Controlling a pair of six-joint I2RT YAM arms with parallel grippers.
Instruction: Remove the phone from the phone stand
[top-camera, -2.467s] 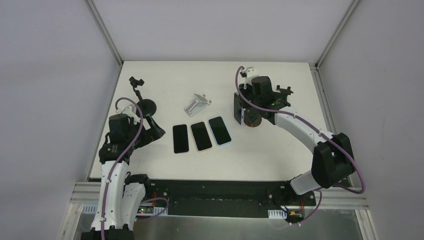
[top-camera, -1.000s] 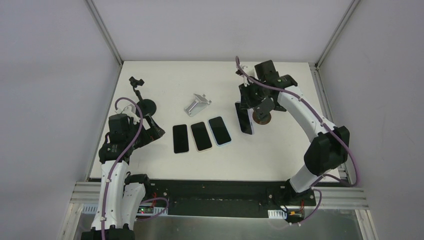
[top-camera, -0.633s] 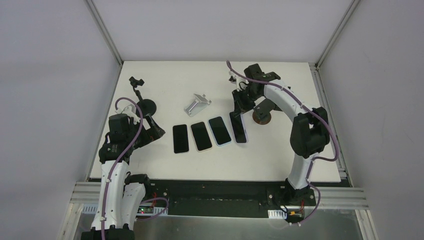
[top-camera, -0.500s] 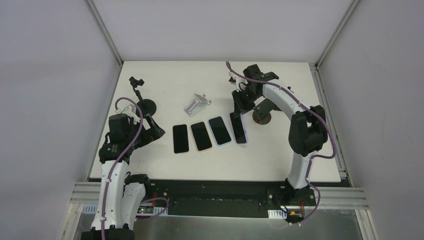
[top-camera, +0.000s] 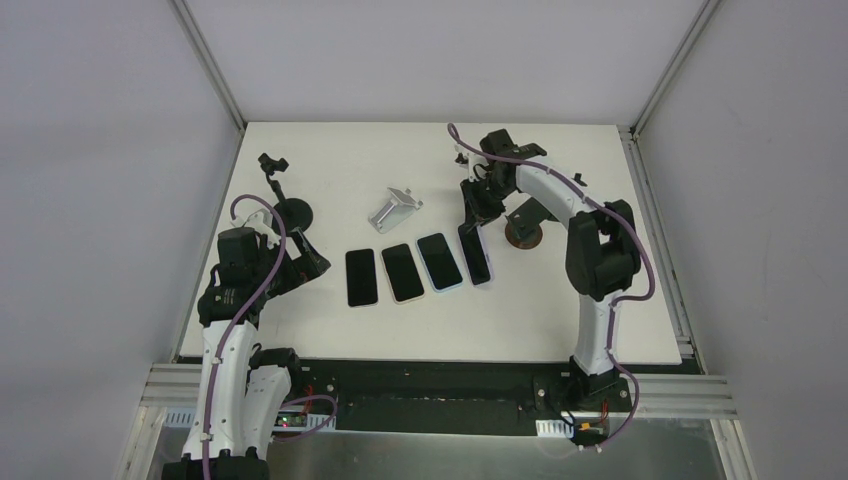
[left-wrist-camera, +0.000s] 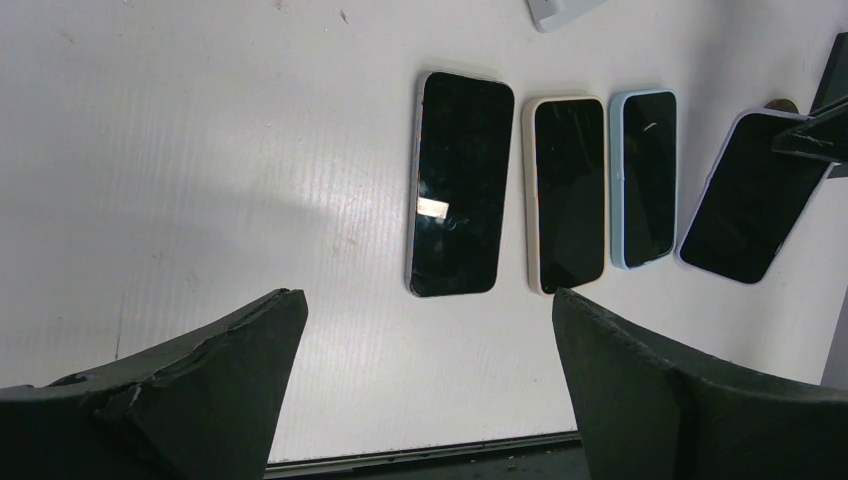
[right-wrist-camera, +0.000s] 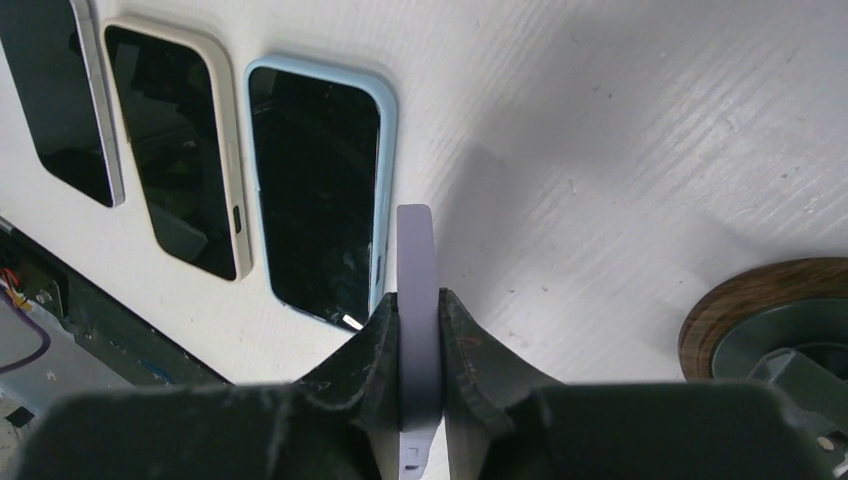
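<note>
Grey walls box in a white table (top-camera: 330, 320), and most of the work appears done. The right gripper (right-wrist-camera: 417, 305) is pinched onto the phone (right-wrist-camera: 416, 250), its two fingers pressing on the screen and the lilac back, so the wrist view shows the phone edge-on. The phone hangs tilted, its upper end in the fingers and its lower end down near the table; whether that end touches the surface I cannot tell. It is clear of the stand (top-camera: 524, 235), whose round wooden base sits at about 2 o'clock from the phone with nothing resting on it. Just at 9 o'clock from the held phone lies a blue-cased phone (top-camera: 439, 261), then a cream-cased phone (top-camera: 403, 272) and a dark phone (top-camera: 361, 277), all flat in a row. A silver bracket (top-camera: 393, 210) stands at 12 o'clock from that row. The left gripper (left-wrist-camera: 425, 300) hovers with its fingers spread wide and holds nothing, out at 9 o'clock from the row. By my reading the removal itself is complete; what remains is to lay the phone flat beside the blue one and let go.
</note>
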